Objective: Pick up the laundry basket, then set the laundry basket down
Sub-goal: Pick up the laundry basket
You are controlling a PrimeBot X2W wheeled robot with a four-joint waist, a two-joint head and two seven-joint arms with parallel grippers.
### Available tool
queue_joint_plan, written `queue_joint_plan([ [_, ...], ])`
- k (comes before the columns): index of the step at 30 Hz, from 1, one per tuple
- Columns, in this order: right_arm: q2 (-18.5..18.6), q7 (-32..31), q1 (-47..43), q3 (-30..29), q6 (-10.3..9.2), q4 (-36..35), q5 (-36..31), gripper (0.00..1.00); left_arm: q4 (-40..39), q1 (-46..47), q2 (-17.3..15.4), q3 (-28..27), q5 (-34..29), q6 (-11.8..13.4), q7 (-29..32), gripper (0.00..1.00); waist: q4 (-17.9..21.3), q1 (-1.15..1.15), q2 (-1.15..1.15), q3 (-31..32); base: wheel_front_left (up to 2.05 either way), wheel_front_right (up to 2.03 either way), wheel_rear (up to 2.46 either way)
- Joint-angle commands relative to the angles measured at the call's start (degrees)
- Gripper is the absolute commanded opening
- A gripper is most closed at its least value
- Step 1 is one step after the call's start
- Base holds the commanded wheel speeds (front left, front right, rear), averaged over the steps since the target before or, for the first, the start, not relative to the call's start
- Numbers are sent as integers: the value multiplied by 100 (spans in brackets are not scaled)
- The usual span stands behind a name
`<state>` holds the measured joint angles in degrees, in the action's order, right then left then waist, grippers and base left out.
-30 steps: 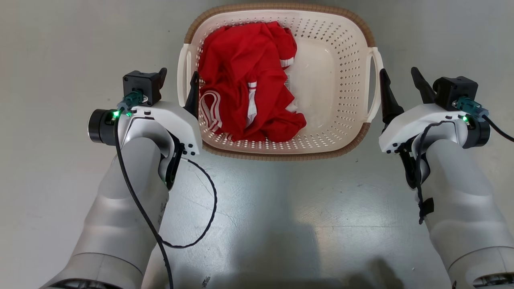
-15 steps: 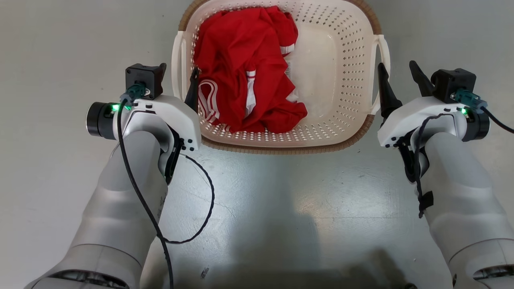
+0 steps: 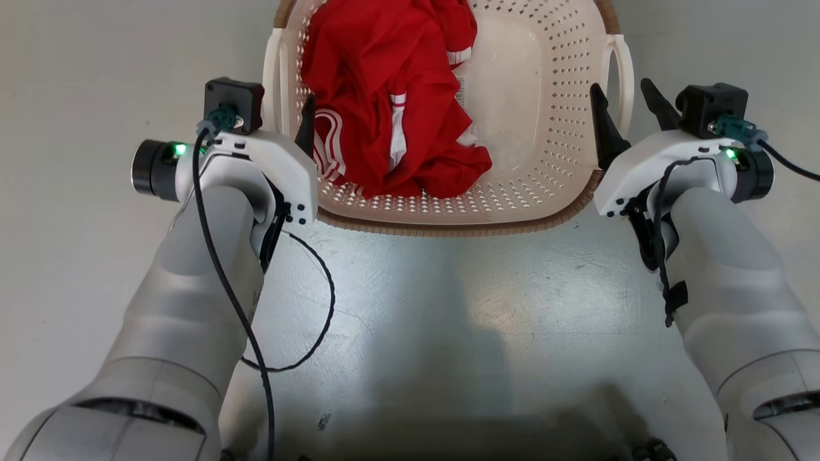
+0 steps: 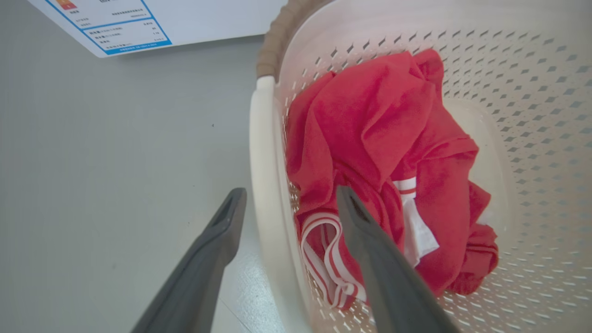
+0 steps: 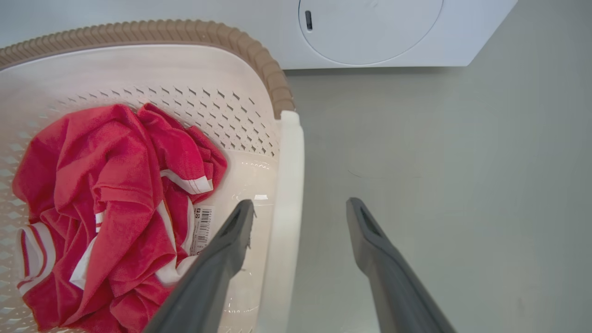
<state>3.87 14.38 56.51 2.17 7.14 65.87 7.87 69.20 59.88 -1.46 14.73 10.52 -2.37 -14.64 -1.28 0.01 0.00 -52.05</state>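
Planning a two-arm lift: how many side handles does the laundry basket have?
2. The left handle sits between the left gripper's open fingers; the right handle sits between the right gripper's open fingers.

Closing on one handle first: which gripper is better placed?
Right, narrowly. The right gripper is open astride the right handle, inner fingertip over bare basket. The left gripper straddles the left handle, but its inner finger overlies the red shirt and might pinch it.

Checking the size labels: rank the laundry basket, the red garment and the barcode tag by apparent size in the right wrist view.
Largest: laundry basket, though cropped by the frame.
Then: red garment.
Smallest: barcode tag, clearly.
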Motion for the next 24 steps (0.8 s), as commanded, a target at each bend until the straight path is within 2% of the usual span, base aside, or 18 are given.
queue_joint_plan([
  [1, -100, 62, -74, 146, 35, 29, 61, 100, 17, 32, -143, -40, 12, -7, -36, 100, 3, -1, 0, -28, 0, 0, 0],
  [24, -100, 62, 391, 1148, 35, 630, 937, 100, 401, 522, -142, 590, 421, 81, 252, 100, -27, -1, 0, -160, 0, 0, 0],
])
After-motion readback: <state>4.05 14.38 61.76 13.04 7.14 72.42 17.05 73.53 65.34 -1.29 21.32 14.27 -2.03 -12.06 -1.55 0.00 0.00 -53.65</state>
